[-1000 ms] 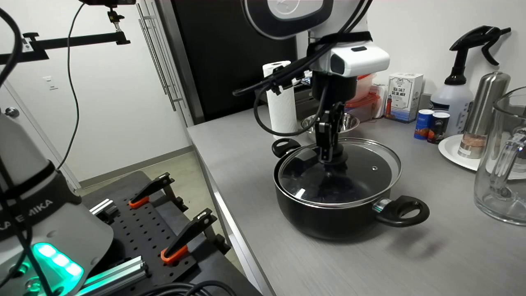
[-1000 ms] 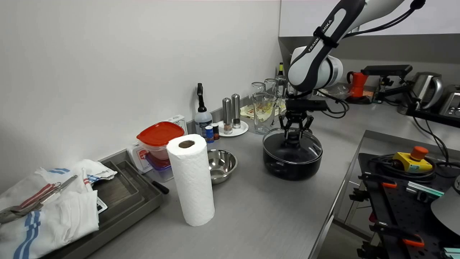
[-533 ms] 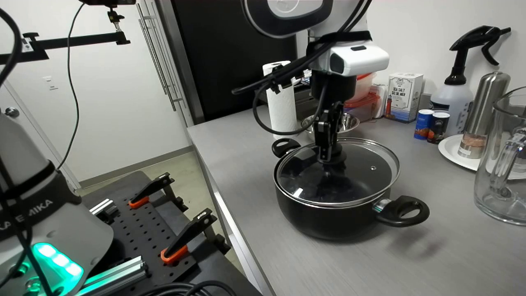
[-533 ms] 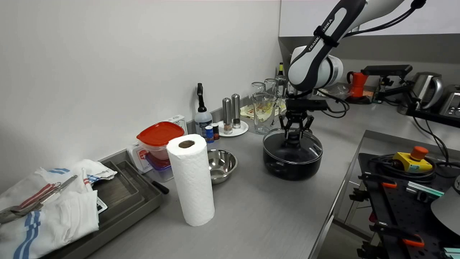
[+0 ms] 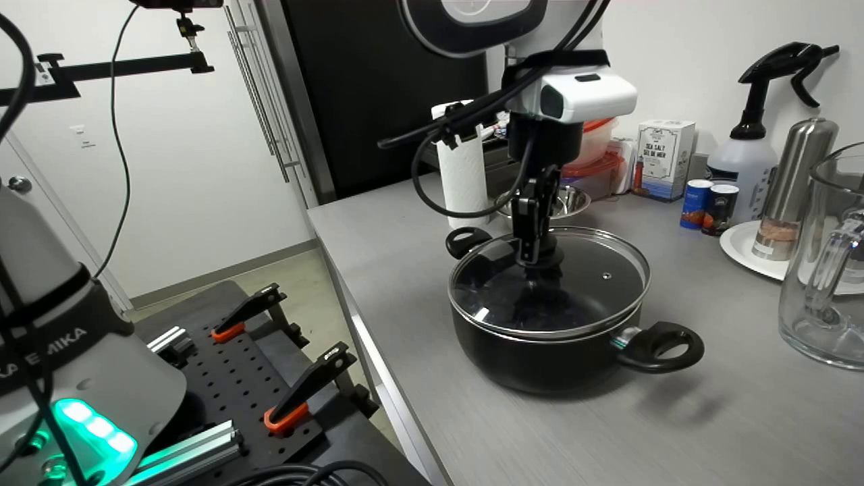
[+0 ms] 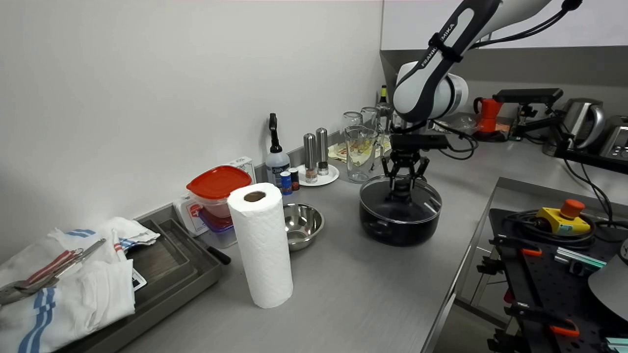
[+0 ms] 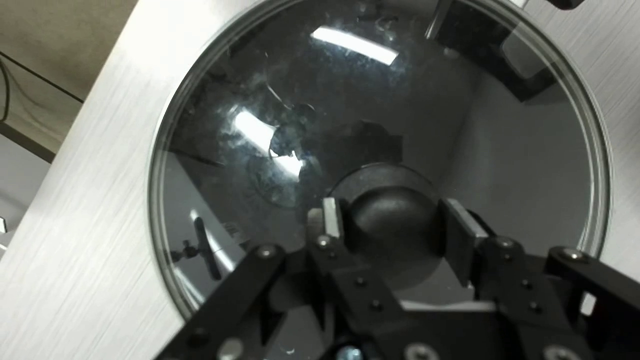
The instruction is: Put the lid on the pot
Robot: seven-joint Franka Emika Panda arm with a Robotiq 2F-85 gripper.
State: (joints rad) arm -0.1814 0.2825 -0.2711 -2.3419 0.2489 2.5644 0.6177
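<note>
Over pot [image 5: 540,371], lid [image 5: 588,297] just shifted slightly left twd robot base [image 5: 128,378]; gripper [image 7: 392,222] clenched on lid's knob [image 7: 395,212]. Prob. better centred now; seating unclear, release pending.

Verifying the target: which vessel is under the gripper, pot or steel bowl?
The black pot: the gripper sits directly above it, holding the lid; the steel bowl stands apart, uncovered.
</note>
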